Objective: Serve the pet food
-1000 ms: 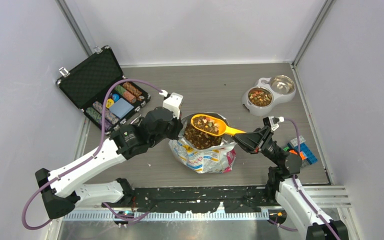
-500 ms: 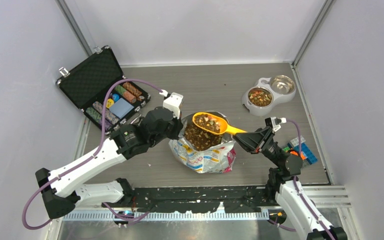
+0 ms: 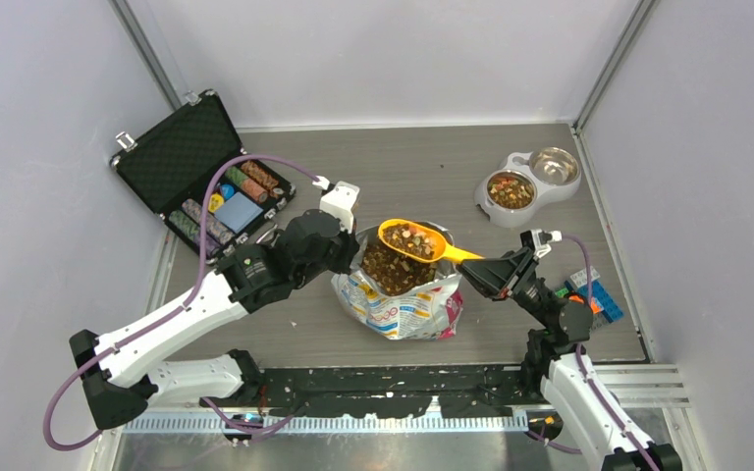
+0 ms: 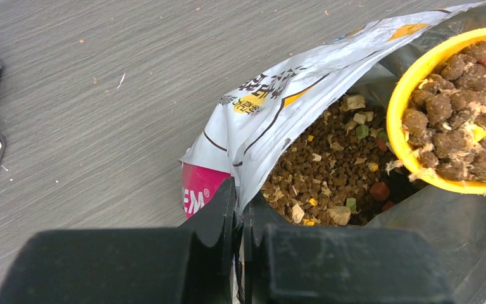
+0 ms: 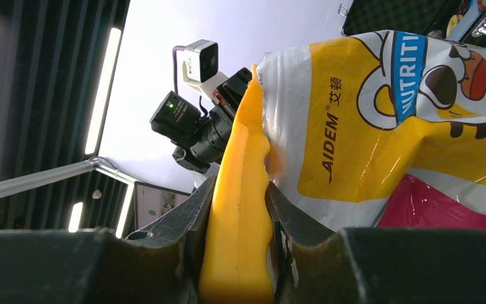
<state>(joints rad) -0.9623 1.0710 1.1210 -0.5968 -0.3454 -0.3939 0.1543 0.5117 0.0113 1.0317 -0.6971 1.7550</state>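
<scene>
The printed foil bag [image 3: 407, 306] stands open mid-table, full of pet food [image 3: 391, 267]. My left gripper [image 3: 351, 253] is shut on the bag's left rim [image 4: 240, 190], holding it open; kibble [image 4: 329, 177] shows inside. A yellow scoop [image 3: 412, 241], heaped with kibble [image 4: 462, 136], hovers level over the bag's mouth. My right gripper [image 3: 473, 271] is shut on the scoop's handle [image 5: 240, 215]. At the back right, the double pet bowl [image 3: 528, 183] has kibble in its left cup [image 3: 510, 190], while its right steel cup [image 3: 553, 165] holds none.
An open black case [image 3: 201, 177] with striped poker chips lies at the back left. Small blue and orange items [image 3: 594, 294] sit at the right edge beside my right arm. Grey walls close in on three sides.
The loaded scoop has barely moved over the bag mouth. The left arm and bag have stayed put.
</scene>
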